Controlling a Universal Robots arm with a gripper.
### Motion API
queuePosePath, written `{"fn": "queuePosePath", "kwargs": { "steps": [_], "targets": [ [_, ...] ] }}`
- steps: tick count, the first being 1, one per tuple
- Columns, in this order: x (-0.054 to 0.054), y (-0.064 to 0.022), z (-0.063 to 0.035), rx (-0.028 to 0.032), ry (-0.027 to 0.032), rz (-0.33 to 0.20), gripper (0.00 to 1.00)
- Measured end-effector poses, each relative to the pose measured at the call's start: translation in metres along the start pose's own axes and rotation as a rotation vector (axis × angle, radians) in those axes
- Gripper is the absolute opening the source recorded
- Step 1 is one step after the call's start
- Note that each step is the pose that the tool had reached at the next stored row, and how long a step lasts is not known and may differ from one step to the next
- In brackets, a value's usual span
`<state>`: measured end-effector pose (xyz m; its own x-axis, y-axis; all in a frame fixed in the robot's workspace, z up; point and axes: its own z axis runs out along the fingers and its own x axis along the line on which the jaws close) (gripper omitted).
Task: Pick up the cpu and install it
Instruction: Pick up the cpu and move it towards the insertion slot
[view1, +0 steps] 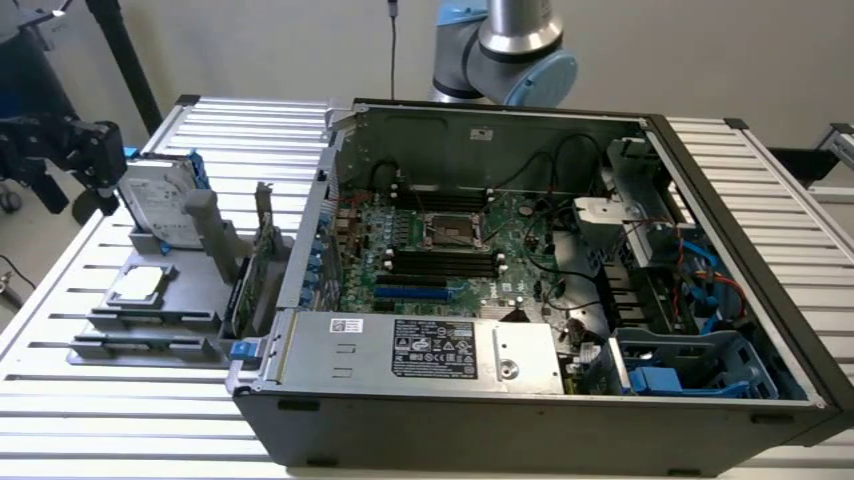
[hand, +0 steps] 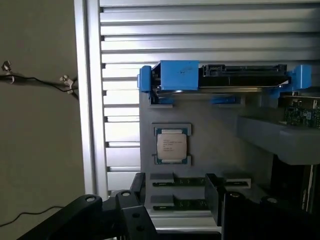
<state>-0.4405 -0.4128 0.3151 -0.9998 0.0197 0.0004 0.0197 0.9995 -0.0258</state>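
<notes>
Wrist view: my fingers (hand: 212, 200) stand wide apart with nothing between them, and my gripper (hand: 173, 189) hangs above the near end of a grey tray (hand: 220, 145), over the long grey bars (hand: 175, 181) slotted there. Just beyond the bars lies the cpu (hand: 171, 145), flat in its own shallow square recess, silver lid up, not touched by me. Past it, at the tray's far end, a hard drive (hand: 240, 74) stands on edge in a blue bracket (hand: 175, 75).

In the exterior view the cpu (view1: 140, 285) sits on that tray at the exterior view's left, between the hard drive (view1: 160, 205) and the bars, all of it on the ribbed metal table (view1: 134, 420). Beside it lies the open computer case (view1: 534, 405), the motherboard's socket (view1: 451, 232) uncovered near its middle and well apart from the chip.

My read of the part: light, thin and rigid — it should not flex, but it offers little height to catch. The polished lid looks slippery, so I would trust the pale rim more than the metal top. I judge two opposite edges the right place to take hold, level and centred, with only gentle pressure. The underside is hidden; contacts there would be delicate — a tilt or a drop could spoil them.
</notes>
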Motion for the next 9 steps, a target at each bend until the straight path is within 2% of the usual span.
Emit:
{"fn": "queuePosePath", "kwargs": {
  "steps": [9],
  "targets": [
    [-0.004,0.0001,0.0165,-0.0001,-0.0013,-0.044,0.60]
  ]
}}
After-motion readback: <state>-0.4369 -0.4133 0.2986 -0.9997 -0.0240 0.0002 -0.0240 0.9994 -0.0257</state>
